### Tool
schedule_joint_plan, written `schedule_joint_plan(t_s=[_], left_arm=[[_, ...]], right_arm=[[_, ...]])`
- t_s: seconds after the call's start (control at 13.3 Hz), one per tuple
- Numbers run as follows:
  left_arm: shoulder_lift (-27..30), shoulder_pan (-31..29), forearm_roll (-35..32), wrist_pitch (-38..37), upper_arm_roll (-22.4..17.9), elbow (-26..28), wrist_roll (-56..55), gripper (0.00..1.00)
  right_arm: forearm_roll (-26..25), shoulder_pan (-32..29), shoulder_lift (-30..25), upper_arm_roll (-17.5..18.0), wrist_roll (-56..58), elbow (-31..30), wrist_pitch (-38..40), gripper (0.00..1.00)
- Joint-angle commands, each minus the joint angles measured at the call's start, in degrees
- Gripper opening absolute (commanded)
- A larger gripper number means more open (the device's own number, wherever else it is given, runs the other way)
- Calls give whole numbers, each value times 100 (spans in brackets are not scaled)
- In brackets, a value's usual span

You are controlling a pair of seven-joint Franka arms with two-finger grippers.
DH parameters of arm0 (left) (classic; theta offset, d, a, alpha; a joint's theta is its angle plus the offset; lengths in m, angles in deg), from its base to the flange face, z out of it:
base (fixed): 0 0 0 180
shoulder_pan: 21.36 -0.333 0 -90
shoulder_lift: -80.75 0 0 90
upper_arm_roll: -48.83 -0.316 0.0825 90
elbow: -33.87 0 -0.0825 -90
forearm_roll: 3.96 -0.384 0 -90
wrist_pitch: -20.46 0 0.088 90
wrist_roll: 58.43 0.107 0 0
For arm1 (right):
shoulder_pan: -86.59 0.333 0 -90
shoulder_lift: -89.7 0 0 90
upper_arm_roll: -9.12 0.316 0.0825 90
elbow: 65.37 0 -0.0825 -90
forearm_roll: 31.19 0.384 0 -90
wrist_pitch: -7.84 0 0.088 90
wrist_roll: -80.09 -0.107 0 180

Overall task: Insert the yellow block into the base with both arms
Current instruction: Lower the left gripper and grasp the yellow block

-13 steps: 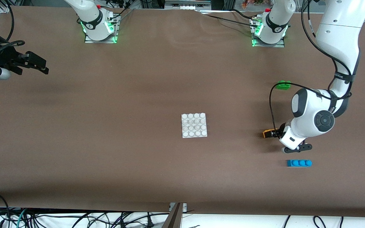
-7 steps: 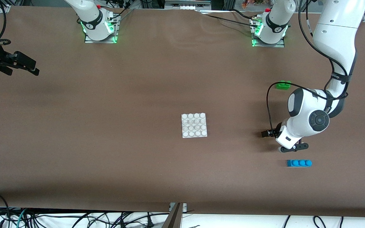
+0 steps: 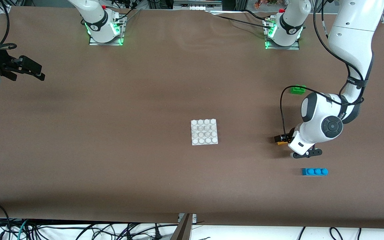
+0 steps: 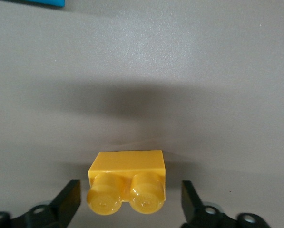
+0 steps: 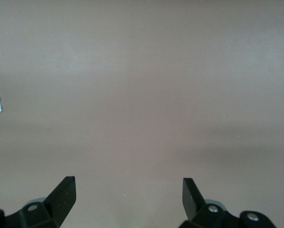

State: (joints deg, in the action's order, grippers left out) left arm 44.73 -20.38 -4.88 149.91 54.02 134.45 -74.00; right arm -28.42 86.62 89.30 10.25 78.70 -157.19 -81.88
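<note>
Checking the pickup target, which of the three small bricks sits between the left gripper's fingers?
The yellow block, flanked by the left gripper. The green brick and blue brick lie apart, untouched.

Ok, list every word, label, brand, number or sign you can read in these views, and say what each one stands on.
Readable text: none.
Left arm: a small light marking on its black band, too small to read.
Arm bases: small marks on their dark collars, too small to read.
Yellow block, base, green brick, blue brick: no print visible.
</note>
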Motion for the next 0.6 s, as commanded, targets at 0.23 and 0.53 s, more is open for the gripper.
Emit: schedule_joint_plan(t_s=[0.23, 0.53], left_arm=[[61, 43, -84, 54, -9, 14, -61, 32], [227, 69, -75, -16, 8, -56, -78, 28]], right_arm=[[47, -21, 92, -17, 25, 174, 95, 99], [56, -21, 92, -17, -2, 174, 78, 99]])
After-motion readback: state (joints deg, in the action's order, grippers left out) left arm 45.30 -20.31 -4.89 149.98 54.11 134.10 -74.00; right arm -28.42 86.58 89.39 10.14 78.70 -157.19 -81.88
